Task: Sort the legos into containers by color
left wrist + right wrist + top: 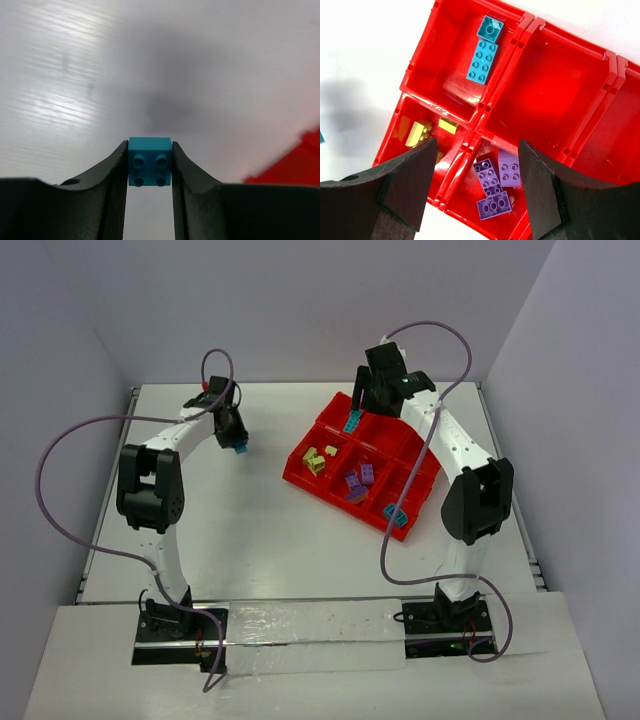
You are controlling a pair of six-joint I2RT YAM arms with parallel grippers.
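Most of the sort looks done. On the white table (pixel 260 540), the red tray (pixel 385 432) sits at about 2 o'clock from centre in the top view, and its compartments already hold bricks grouped by colour:

- The blue and teal bricks (pixel 482 61) are in the compartment at the tray's 11 o'clock.
- The pale yellow bricks (pixel 420 132) are at its 9 o'clock.
- The purple bricks (pixel 495 185) are near its 7 o'clock.
- 1 more teal piece (pixel 397 517) lies alone in the compartment at 5 o'clock. It may carry a second colour, but it is too small to tell.

At least 2 compartments show bare.

By my judgement, what is left is to drop off the carried brick and perhaps to move that stray teal piece in with the others.

The left arm (pixel 150 490) reaches out to about 10 o'clock on the table, elbow bent. Its wrist is turned down and well apart from the tray. The left gripper (pixel 150 145) is clamped on a small teal brick (pixel 149 161), studs facing the wrist camera, held above bare table. The tray's edge is only just in view at 4 o'clock of the wrist view.

The right arm (pixel 470 500) stretches along the tray's right side. The right gripper (pixel 477 142) hangs over the tray with its fingers spread wide and nothing between them
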